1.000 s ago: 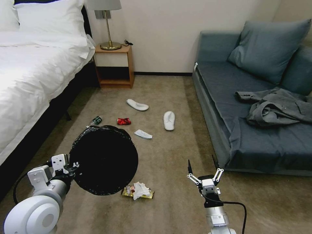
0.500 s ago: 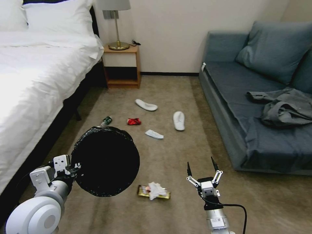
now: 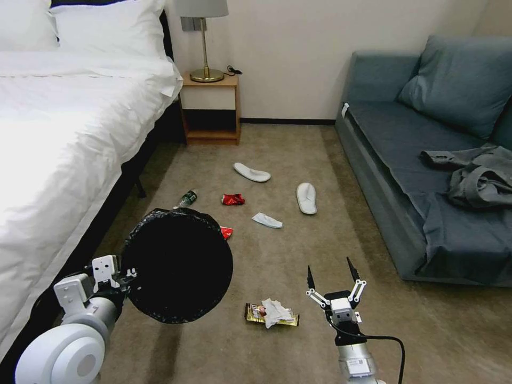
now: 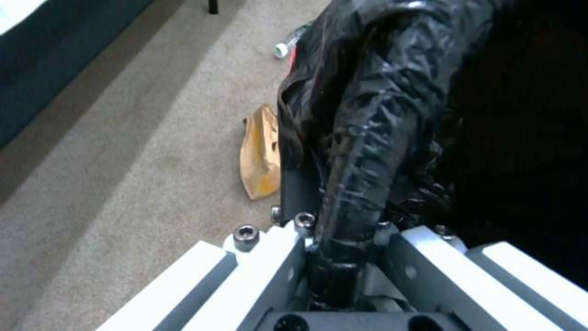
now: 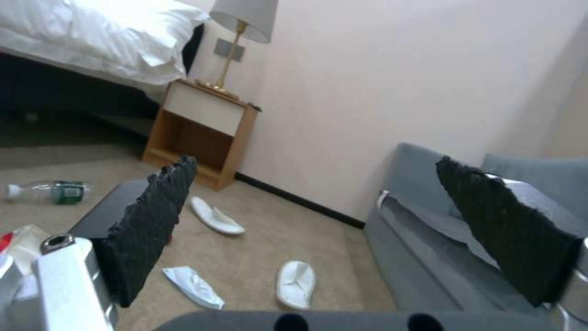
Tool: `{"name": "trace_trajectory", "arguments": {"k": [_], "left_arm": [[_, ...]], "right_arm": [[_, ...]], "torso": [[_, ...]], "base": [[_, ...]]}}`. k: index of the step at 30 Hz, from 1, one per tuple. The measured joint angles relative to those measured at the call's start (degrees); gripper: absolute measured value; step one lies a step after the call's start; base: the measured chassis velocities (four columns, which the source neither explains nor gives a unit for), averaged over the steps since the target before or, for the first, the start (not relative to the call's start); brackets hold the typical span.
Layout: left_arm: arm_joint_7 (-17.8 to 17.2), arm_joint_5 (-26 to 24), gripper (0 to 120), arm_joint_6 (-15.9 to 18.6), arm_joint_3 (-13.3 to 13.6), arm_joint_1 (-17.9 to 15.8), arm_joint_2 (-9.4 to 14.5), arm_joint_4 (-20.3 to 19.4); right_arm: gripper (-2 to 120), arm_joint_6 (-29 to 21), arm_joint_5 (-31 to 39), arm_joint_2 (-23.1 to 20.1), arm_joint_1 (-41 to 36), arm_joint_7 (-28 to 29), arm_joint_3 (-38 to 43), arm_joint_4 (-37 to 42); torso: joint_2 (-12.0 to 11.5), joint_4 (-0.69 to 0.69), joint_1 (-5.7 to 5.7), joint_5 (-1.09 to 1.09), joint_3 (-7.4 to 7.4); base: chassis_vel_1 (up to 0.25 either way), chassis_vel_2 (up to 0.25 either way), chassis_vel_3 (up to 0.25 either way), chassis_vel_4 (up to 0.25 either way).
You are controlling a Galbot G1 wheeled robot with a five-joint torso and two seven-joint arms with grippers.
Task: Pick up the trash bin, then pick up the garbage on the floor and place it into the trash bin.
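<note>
Two pincers showed low in the frame. At lower left, the left pincer was clamped on the rim of the trash bin, held above the carpet. At lower centre, the right pincer hung wide open and empty. Garbage lay scattered: a wrapper with tissue nearby, a red can and slippers mid-frame.

The trash bin, black-bagged, hangs clamped at its rim in the left claw. The garbage lies scattered on carpet: wrapper with tissue just left of the right claw, slippers farther ahead.
</note>
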Motion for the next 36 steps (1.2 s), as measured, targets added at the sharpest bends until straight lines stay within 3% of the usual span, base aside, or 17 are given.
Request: {"name": "trace_trajectory", "arguments": {"k": [7, 9, 12, 17, 29, 36], "left_arm": [[0.24, 0.88, 0, 0.00, 0.57, 0.31, -0.17, -0.20], [0.41, 1.24, 0, 0.00, 0.65, 0.45, -0.21, -0.34], [0.45, 1.41, 0, 0.00, 0.69, 0.62, -0.25, -0.43], [0.78, 2.29, 0, 0.00, 1.00, 0.99, -0.39, -0.62], [1.03, 3.26, 0, 0.00, 1.26, 1.16, -0.94, -0.69], [1.08, 3.47, 0, 0.00, 1.56, 0.90, -1.21, -0.47]], "right_arm": [[99, -0.19, 0.37, 0.02, -0.35, -1.40, 0.92, 0.49], [90, -0.58, 0.35, 0.02, -0.40, -1.22, 1.05, 0.58], [88, -0.73, 0.14, 0.01, -0.59, -1.20, 1.13, 0.75], [99, -1.06, 0.01, 0.01, -0.64, -0.74, 1.36, 0.83], [100, 1.21, -1.33, 0.01, -0.38, -1.06, 0.90, 0.26], [100, 1.77, -0.95, 0.02, -0.37, -0.33, 0.29, -0.26]], "torso": [[0.00, 0.00, 0.00, -0.01, 0.00], [0.00, 0.00, 0.00, 0.00, 0.00], [0.00, 0.00, 0.00, 0.00, 0.00], [0.00, 0.01, -0.01, 0.00, -0.01], [-0.01, 0.00, 0.03, -0.01, 0.02], [-0.01, 0.01, 0.00, -0.01, -0.01]], "base": [[0.000, 0.000, 0.000, 0.000], [0.000, 0.000, 0.000, 0.000], [0.000, 0.000, 0.000, 0.000], [-0.056, 0.069, 0.065, -0.057], [-0.172, 0.169, 0.173, -0.165], [0.004, 0.022, 0.006, -0.014]]}}
